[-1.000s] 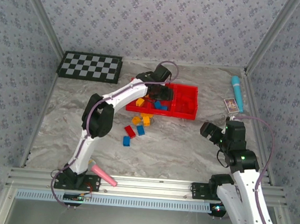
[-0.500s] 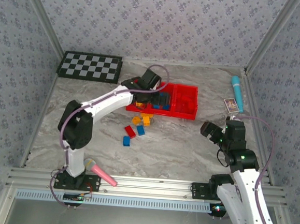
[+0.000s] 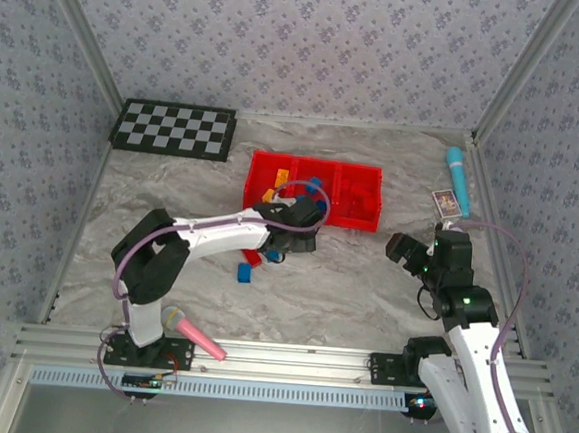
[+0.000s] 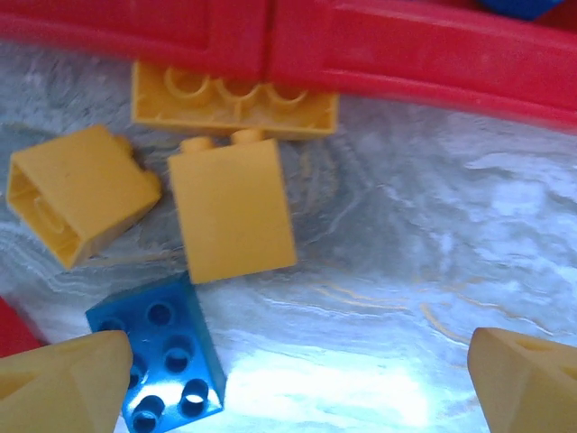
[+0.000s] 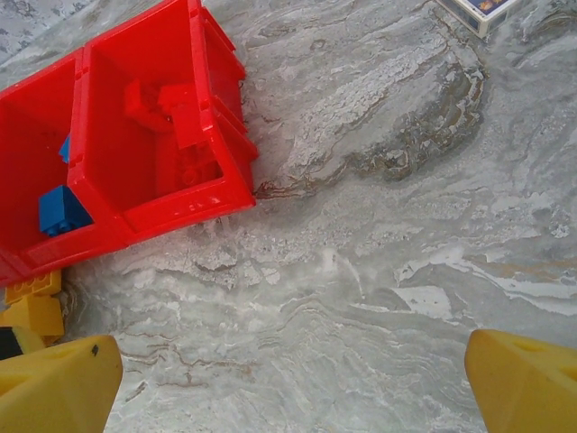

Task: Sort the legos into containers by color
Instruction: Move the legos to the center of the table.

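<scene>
Left wrist view: left fingers (image 4: 63, 374) spread wide, nothing held, above three yellow bricks (image 4: 232, 209) and blue brick (image 4: 162, 352) seen on surface (image 4: 406, 271) just beside red tray (image 4: 406, 45). Right fingers (image 5: 54, 388) also wide, empty.

Red tray (image 5: 171, 209) on a gray table (image 5: 379, 271).
Red bricks (image 5: 167, 108) lie in one box of the tray and a blue brick (image 5: 61, 209) in the next. Yellow bricks (image 5: 32, 302) lie just outside. The right gripper (image 5: 288, 379) gapes wide, holding nothing.

In the left wrist view three yellow legos (image 4: 232, 212) and one blue lego (image 4: 167, 352) are counted, by one three-compartment tray (image 3: 354, 223)
</scene>
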Robot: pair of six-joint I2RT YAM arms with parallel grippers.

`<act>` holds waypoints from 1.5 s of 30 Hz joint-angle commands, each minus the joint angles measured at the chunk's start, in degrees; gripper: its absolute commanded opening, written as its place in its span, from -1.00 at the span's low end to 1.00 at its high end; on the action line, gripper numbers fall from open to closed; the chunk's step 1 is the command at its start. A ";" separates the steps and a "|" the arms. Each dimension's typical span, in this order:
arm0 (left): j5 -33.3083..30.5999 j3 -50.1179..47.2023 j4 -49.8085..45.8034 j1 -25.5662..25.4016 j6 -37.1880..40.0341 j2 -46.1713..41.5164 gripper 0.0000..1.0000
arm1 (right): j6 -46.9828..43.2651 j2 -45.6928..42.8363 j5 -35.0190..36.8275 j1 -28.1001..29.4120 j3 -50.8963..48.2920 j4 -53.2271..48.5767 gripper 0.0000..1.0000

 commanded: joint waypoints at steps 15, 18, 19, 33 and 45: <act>-3.31 -3.79 2.75 1.65 -8.93 -0.62 0.76 | 0.80 -1.74 -0.45 -0.22 -1.03 -0.25 0.99; -3.08 -4.02 2.54 2.29 -8.86 -0.23 0.75 | 0.77 -1.74 -0.43 -0.22 -1.07 -0.25 0.99; -2.85 -4.02 2.53 2.58 -8.72 -0.03 0.75 | 0.87 -1.74 -0.38 -0.22 -1.07 -0.32 0.99; -0.13 -2.74 2.88 3.33 -6.05 2.67 0.72 | 0.82 -0.86 -0.36 -0.22 -1.07 0.54 0.99; 5.25 0.54 3.53 2.63 -3.94 6.52 0.66 | 0.82 -1.03 -0.22 -0.22 -1.05 0.01 0.99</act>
